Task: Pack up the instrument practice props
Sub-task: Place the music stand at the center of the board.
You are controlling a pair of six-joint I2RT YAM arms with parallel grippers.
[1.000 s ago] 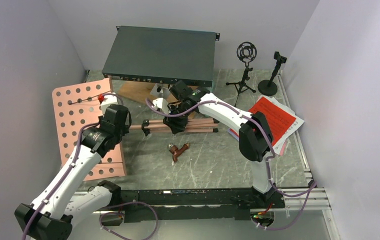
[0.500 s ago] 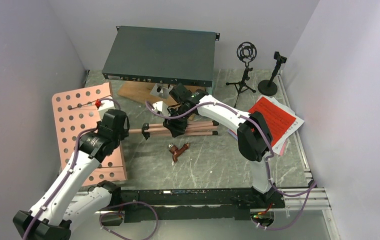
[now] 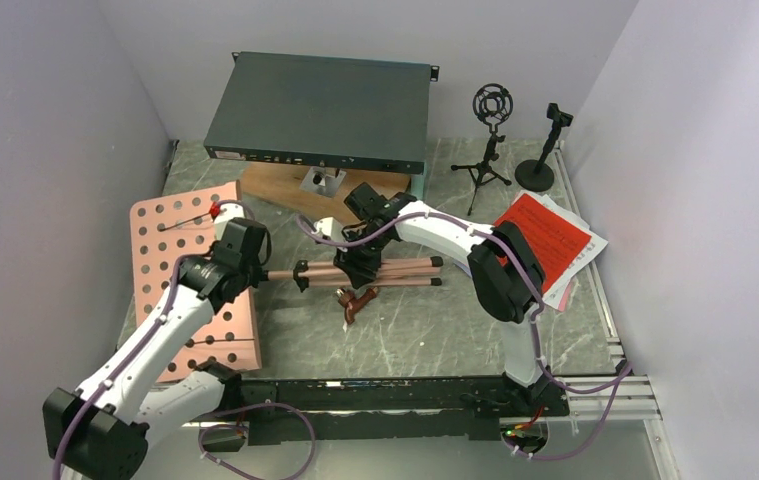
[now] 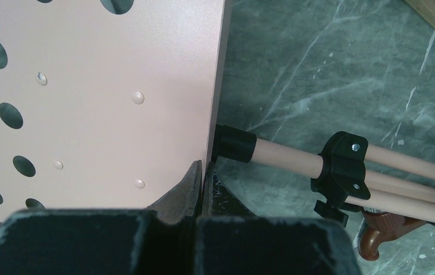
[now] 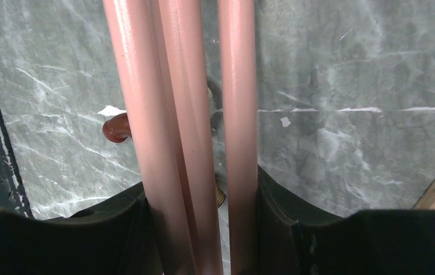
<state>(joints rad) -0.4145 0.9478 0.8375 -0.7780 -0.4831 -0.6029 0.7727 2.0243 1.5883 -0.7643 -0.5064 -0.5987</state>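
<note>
left gripper [image 4: 202, 172] is pinched tight on the edge of the pink music desk [image 4: 89, 86] — right gripper [image 5: 200, 195] clamps the bundled tripod legs [image 5: 175, 86] between its fingers. small brown wooden piece [image 3: 358, 300] sits just beside them.

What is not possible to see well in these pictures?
- Top view: right gripper fingertips, hidden under its own wrist.
- Top view: print on sheet-music pages, too small.
- Right wrist view: brown wooden piece, mostly behind pink tripod legs.
- Top view: wooden board, mostly under dark grey box.

The music desk [image 3: 158, 258] is lying at nine o'clock of the tripod legs [image 3: 407, 266] (joined to them), the sheet-music pages [image 3: 547, 238] at three, the metal box [image 3: 320, 105] at twelve.
</note>
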